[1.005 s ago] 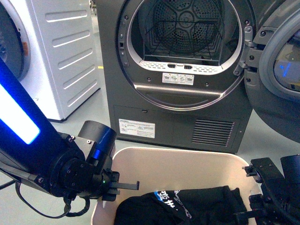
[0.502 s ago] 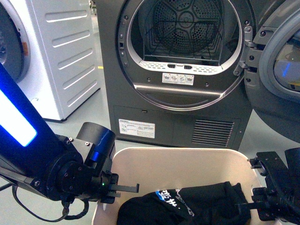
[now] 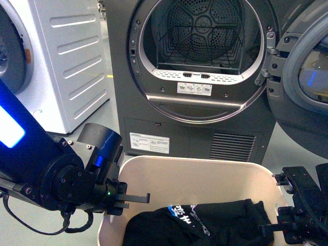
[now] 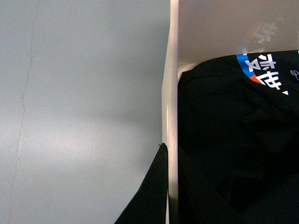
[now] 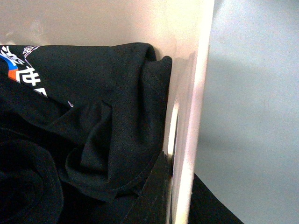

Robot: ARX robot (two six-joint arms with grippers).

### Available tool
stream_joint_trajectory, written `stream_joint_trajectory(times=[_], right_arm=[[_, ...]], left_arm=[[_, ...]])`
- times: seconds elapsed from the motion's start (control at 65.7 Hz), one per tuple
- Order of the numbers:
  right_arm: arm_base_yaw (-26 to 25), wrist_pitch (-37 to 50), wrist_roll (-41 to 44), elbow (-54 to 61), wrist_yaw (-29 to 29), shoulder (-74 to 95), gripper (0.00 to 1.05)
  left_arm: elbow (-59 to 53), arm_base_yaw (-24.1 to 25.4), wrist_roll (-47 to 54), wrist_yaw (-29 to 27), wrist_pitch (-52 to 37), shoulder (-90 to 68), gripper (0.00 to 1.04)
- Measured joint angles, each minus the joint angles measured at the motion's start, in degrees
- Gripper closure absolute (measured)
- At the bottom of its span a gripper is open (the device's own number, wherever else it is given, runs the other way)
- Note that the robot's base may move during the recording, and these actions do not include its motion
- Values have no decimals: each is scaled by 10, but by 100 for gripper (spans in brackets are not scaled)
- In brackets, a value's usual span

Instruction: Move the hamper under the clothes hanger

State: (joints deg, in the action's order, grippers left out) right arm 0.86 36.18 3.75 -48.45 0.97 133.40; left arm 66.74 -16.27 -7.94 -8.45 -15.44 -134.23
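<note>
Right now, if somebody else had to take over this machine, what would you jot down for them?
Left pincer: at the left wall of the hamper, one finger outside it. The other is lost against the black garment, so the grip is unclear.
Right pincer: a finger on each side of the right wall, clamped on it.
Hamper: in front of the open dryer, garment inside.
Done: hamper gripped, on the right at least.
Left: move it under the clothes hanger, which no view shows.
</note>
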Motion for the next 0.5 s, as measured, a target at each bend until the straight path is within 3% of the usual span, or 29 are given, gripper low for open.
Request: stream_joint_trajectory(times=[0.502], right_arm=[[0,11,-2,6,6,0,100]], left_arm=[[-1,2,3,-6,-4,10,100]])
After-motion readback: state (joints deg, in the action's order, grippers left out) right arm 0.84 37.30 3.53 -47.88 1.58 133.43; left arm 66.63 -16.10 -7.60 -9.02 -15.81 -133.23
